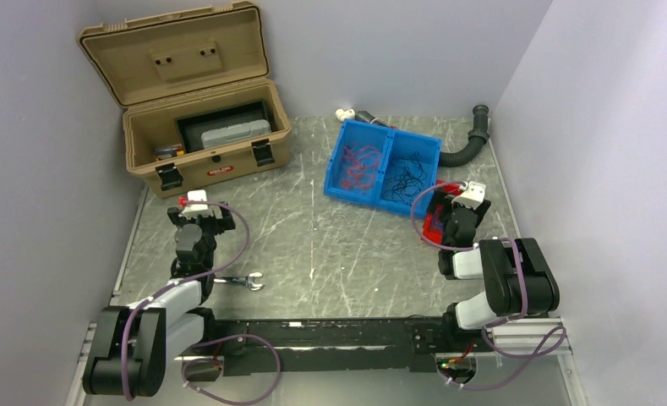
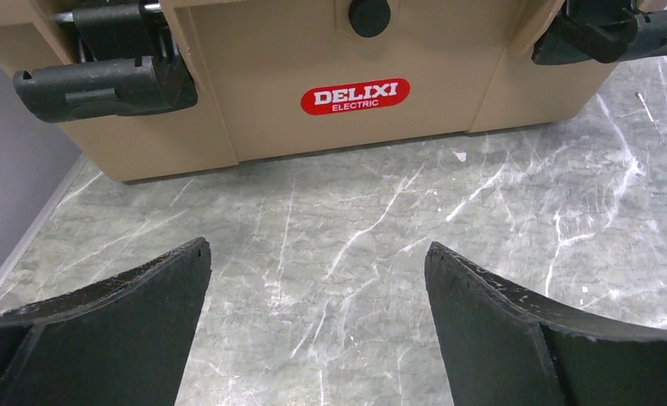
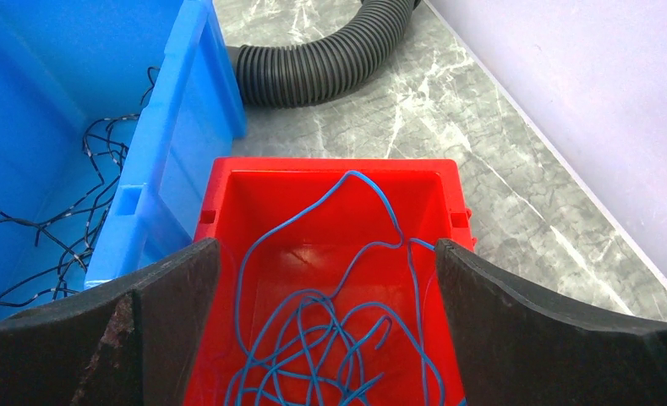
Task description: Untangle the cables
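Thin blue wires point(image 3: 313, 338) lie tangled in a small red bin point(image 3: 330, 182), which also shows in the top view point(image 1: 434, 225). Red wires point(image 1: 361, 165) fill the left compartment of a blue bin point(image 1: 390, 135). Black wires point(image 1: 407, 173) lie in its right compartment and also show in the right wrist view point(image 3: 76, 228). My right gripper point(image 3: 325, 249) is open and empty just above the red bin, its jaws either side of the blue wires. My left gripper point(image 2: 317, 247) is open and empty over bare table, far from the bins. No orange wires show.
An open tan case point(image 1: 207, 144) with a DELIXI label point(image 2: 355, 96) stands just ahead of the left gripper. A black corrugated hose point(image 3: 321, 68) curves behind the bins by the right wall. A small wrench point(image 1: 245, 281) lies near the left arm.
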### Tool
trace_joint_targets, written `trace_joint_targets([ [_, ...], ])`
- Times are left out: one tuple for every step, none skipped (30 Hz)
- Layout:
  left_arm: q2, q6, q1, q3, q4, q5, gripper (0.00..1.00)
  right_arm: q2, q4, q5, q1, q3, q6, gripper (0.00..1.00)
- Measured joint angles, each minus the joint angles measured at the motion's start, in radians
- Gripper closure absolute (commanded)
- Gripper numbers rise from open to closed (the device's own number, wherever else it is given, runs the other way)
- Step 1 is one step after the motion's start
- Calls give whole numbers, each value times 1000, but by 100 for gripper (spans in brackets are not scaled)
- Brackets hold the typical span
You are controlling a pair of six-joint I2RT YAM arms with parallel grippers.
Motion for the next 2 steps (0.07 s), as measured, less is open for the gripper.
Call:
trace_joint_targets([
  [0,0,0,0,0,-1,1,0,0,0,0,0,0,0],
  [0,0,0,0,0,-2,1,0,0,0,0,0,0,0],
])
